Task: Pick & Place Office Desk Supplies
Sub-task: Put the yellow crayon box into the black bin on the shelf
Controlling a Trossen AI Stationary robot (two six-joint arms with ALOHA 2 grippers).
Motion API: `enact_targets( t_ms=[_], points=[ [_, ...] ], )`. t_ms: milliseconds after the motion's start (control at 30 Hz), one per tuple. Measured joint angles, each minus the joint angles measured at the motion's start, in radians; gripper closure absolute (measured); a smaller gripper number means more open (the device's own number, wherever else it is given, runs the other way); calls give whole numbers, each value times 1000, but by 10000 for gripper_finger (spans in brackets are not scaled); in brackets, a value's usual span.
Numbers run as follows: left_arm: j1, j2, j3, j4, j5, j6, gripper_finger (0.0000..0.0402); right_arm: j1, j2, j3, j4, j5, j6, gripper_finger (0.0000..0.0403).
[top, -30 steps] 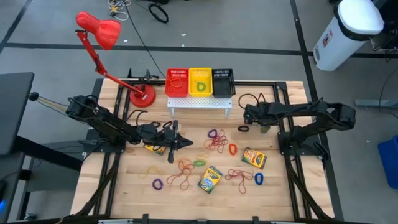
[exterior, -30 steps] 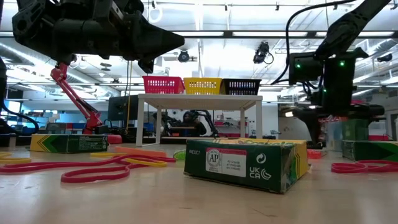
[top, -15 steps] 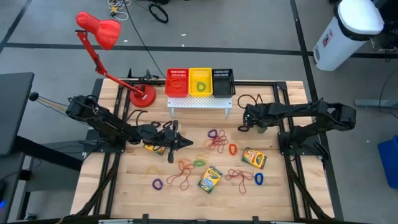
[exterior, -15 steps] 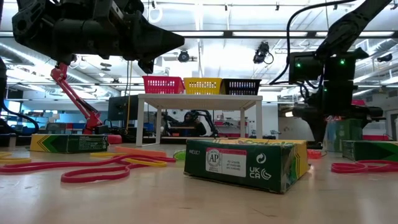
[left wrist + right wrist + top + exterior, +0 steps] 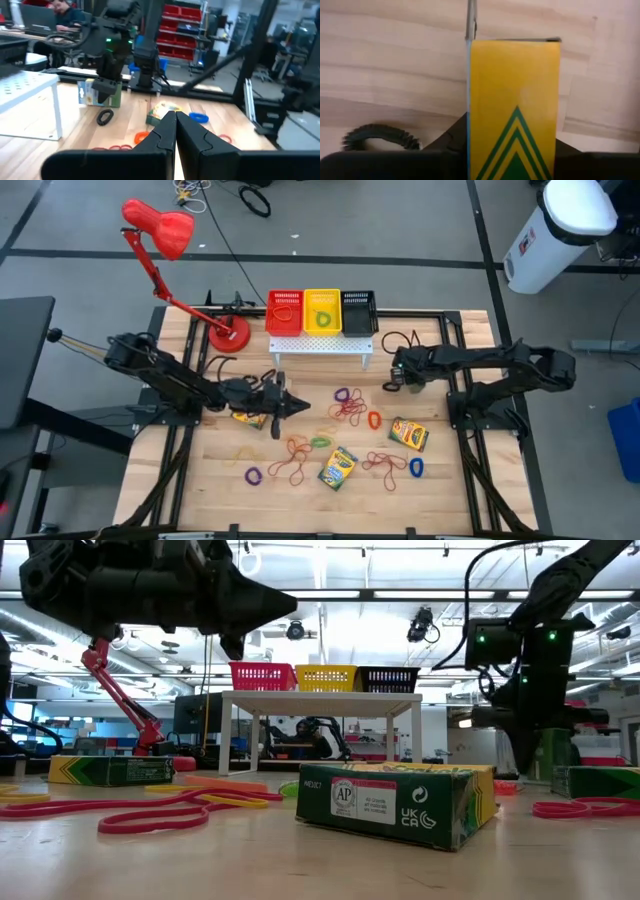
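Right wrist view: a yellow-and-green crayon box [image 5: 514, 107] is being pinched narrow-side by the right gripper [image 5: 402, 376], right of frame centre. Light, stiff card, slightly slick. Left gripper [image 5: 298, 406] is being kept shut, empty.

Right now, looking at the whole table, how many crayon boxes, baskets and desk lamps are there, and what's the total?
crayon boxes: 4
baskets: 3
desk lamp: 1
Total: 8
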Motion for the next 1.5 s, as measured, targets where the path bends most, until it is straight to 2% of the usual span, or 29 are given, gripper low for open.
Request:
enact_targets(
  t_ms=[67,167,267,333,500,633,800,900,967,1033,1133,1433,1500],
  points=[
    [9,-14,0,2,-2,-18,388,0,-29,0,6,4,-12,297],
    [24,-31,0,0,-2,-21,386,21,-88,0,4,20,-16,264],
    [48,-40,0,5,-2,-32,371,95,-152,0,12,60,-15,234],
    [64,-39,0,-3,6,-50,357,167,-186,0,32,106,-15,232],
    [101,-39,0,-18,62,-69,314,376,-227,0,167,237,-48,273],
    [115,-39,0,-32,101,-79,290,467,-228,0,220,302,-59,322],
    [104,-39,0,-38,119,-81,281,477,-228,0,184,250,-54,369],
    [97,-39,0,-38,123,-79,281,453,-228,0,174,216,-30,376],
    [91,-39,0,-43,122,-75,281,419,-228,0,190,152,-40,371],
    [86,-39,0,-52,122,-72,280,385,-228,0,191,88,-42,353],
    [78,-39,0,-55,123,-70,280,360,-224,0,190,66,-42,301],
    [34,-39,0,-62,122,-7,280,357,-141,0,198,81,-31,51],
    [26,-39,0,-62,122,-2,280,357,-114,0,200,97,-21,16]
  ],
)
